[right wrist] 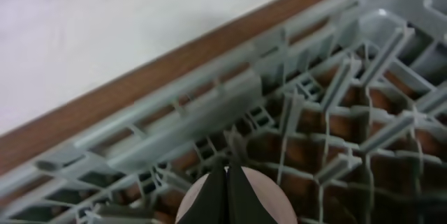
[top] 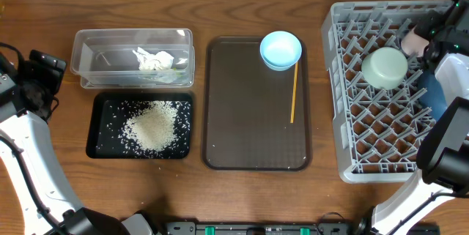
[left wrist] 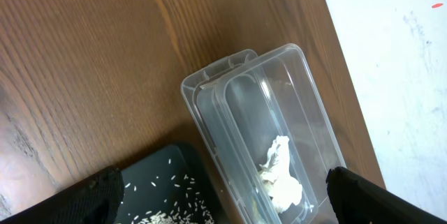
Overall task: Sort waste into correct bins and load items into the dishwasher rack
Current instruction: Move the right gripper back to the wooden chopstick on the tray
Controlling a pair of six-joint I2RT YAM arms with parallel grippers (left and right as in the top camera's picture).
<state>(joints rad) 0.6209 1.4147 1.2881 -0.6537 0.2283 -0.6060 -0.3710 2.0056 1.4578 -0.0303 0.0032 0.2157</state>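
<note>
Pale-pink cup [top: 414, 42] at the dishwasher rack [top: 341, 103] corner.
Overhead: light-blue bowl [top: 281, 50] waits on the brown tray [top: 256, 140], outside the rack. Left wrist: left gripper [left wrist: 223, 182] spread wide near the clear tub [left wrist: 199, 95]. Right wrist: right gripper [right wrist: 227, 175] pinched closed over the cup (actual grip unclear); let go tilted, it could tip between pegs.

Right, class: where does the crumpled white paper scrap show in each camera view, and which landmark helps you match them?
Overhead: the paper scrap is upper left, inside the clear tub.
Left wrist: the paper scrap is lower right of centre, in the same tub.
Right wrist: not in it.
Shared landmark: the clear tub, beside the black tray.
</note>
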